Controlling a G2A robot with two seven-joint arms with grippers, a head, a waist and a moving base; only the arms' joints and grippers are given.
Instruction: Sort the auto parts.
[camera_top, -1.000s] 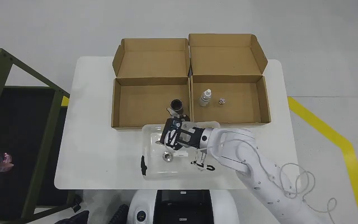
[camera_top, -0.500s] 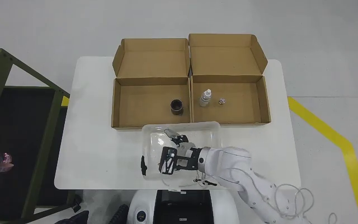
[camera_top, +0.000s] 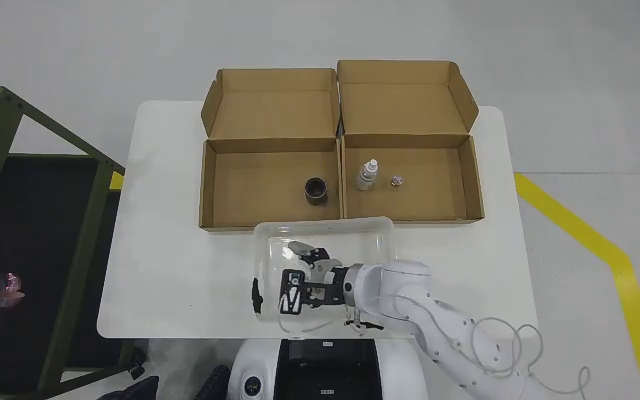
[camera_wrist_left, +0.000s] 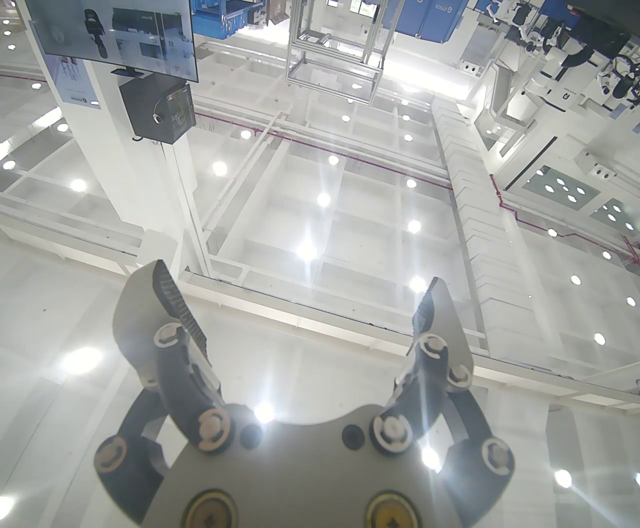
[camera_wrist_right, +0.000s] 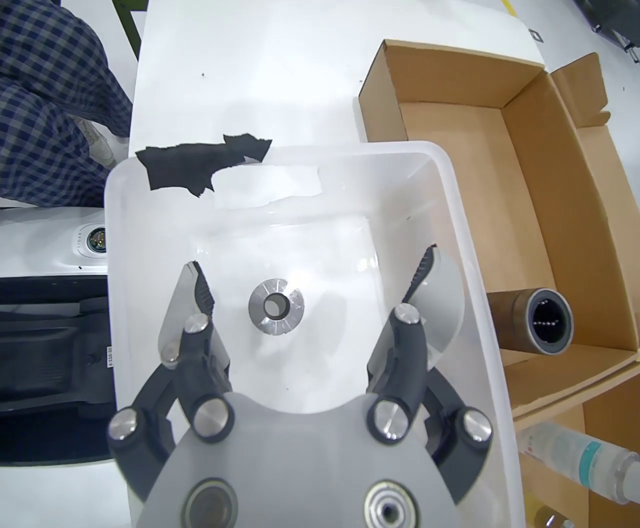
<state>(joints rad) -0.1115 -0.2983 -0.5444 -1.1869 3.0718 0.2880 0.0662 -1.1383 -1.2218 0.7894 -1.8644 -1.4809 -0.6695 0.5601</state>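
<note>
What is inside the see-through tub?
One shiny metal ring with a hole lies on the floor of the tub, below the open right gripper. The gripper's body covers part of the floor, so anything there is hidden.

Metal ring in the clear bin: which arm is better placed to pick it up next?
Right. The right end effector hangs open over the bin, the metal ring just below it. The left end effector points up at the ceiling, away from the table.

The bin (camera_top: 376, 232) stands on the table (camera_top: 165, 250) before the left box (camera_top: 250, 190) and right box (camera_top: 435, 190).
</note>
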